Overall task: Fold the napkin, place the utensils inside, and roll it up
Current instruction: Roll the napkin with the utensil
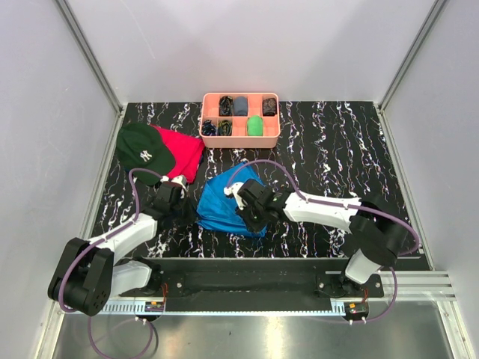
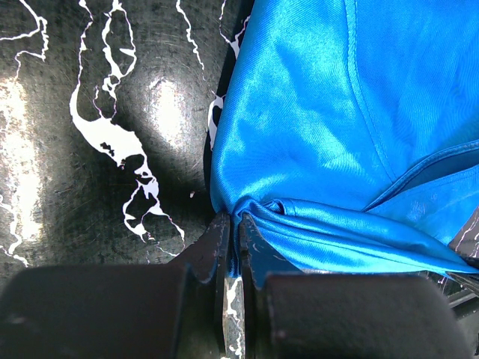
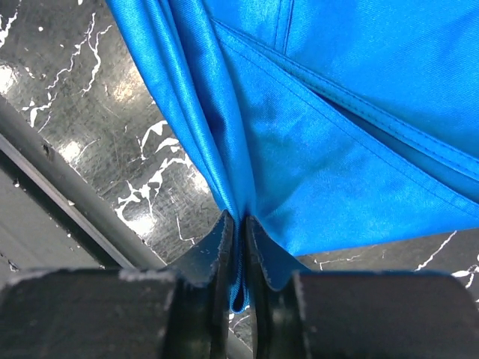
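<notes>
The bright blue napkin (image 1: 222,203) lies bunched and wrinkled in the middle of the black marbled table, near the front. My left gripper (image 1: 188,207) is shut on its left corner; the left wrist view shows the napkin (image 2: 314,134) gathered into the closed jaws of the left gripper (image 2: 233,224). My right gripper (image 1: 249,221) is shut on the napkin's near right edge; in the right wrist view a fold of the napkin (image 3: 337,127) hangs pinched in the right gripper (image 3: 236,228). The utensils are not clearly in view.
A pink compartment tray (image 1: 241,96) with small items stands at the back centre. A dark green cap (image 1: 142,149) lies on a red cloth (image 1: 183,153) at the back left. The table's front rail (image 3: 45,179) runs close under the right gripper.
</notes>
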